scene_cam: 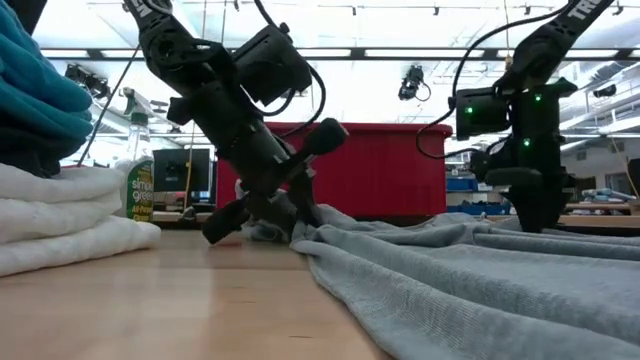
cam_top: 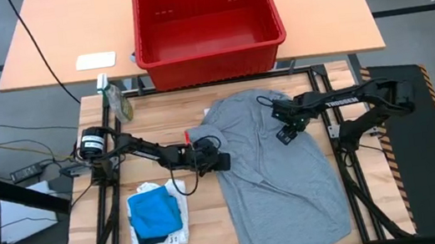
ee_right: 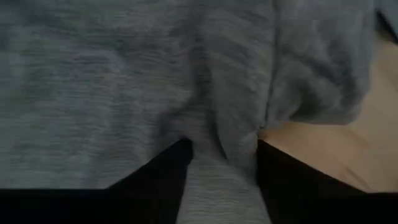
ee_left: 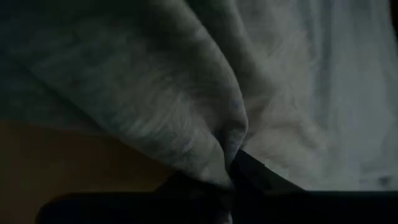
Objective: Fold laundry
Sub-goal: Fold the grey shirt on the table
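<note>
Cloth is what you've got here, soft and limp: the heather grey shirt lies spread across the wooden table, rumpled along its near edges, and it will sag and drag the moment you lift it. Judge it light, with nothing stiff to push against, so any fold has to be carried over, not shoved.

Your left gripper is down at the shirt's side edge, and its wrist view shows a ridge of grey fabric pinched between the dark fingers, so it's clamped on a fold of cloth. Your right gripper sits on the shirt's upper part, fingers either side of a pleat of grey; it's still closing there.

Best holds are hems and corners, both ends at once, so the panel stays taut.

Beside your left gripper, toward the table's front, folded pieces are stacked: bright blue cloth on white cloth. Beyond both grippers stands the red basket; a spray bottle sits off past your left arm. Bare wood should let fabric slide.
</note>
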Available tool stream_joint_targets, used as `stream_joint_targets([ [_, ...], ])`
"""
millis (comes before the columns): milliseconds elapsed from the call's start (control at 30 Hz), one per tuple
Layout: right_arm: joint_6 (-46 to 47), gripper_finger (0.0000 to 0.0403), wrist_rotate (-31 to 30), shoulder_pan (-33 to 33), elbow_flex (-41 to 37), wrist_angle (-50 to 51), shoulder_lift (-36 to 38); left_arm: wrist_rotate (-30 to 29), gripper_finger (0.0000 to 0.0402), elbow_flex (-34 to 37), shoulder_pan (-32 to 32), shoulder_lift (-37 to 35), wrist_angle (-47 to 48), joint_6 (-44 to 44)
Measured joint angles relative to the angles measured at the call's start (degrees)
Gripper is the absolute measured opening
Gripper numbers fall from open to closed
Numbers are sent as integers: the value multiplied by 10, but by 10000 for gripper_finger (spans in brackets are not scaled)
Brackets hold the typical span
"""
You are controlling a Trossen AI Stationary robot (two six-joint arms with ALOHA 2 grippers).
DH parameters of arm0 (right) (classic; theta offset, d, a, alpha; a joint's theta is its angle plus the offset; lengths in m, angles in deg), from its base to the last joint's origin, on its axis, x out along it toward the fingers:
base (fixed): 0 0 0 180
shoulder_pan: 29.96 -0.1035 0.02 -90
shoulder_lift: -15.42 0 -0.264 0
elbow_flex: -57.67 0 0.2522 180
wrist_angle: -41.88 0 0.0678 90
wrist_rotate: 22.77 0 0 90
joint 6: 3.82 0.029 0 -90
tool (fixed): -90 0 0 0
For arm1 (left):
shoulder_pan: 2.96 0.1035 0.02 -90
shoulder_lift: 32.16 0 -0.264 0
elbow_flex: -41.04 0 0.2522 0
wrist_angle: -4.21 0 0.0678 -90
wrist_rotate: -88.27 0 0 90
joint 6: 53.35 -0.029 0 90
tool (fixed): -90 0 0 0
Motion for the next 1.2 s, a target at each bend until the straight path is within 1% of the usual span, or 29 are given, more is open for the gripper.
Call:
stream_joint_targets([
  [67,-8,143,27,-9,-3,-25,6,11,17,0,-5,-5,16,-21],
  [167,-13,49,77,-16,-5,-50,25,11,7,0,-25,-9,29,-54],
  [200,-12,25,88,-16,-6,-50,32,9,6,0,-28,-9,31,-60],
  [233,-8,16,94,-16,-7,-51,40,13,5,0,-29,-10,33,-64],
  [333,2,13,108,-17,-6,-49,72,24,4,1,-25,-27,44,-79],
  [400,6,8,116,-17,-6,-28,107,28,3,2,-26,-68,64,-105],
  [467,7,7,121,-19,3,8,154,28,3,0,-27,-129,108,-133],
  [600,1,5,122,-18,42,90,259,33,2,1,-22,-258,242,-180],
  [633,5,4,125,-16,56,105,285,40,2,1,-17,-293,264,-188],
  [733,39,3,139,-8,110,163,359,113,3,1,4,-396,292,-212],
  [800,53,3,139,-4,151,186,398,125,4,1,8,-454,292,-213],
  [867,63,2,139,3,189,188,426,114,4,1,10,-507,281,-217],
  [967,61,2,132,14,240,170,442,78,4,0,22,-558,275,-238],
  [1033,47,2,113,21,266,153,437,60,5,0,40,-575,276,-262],
  [1200,3,2,59,41,310,106,396,56,5,-1,110,-592,278,-285],
])
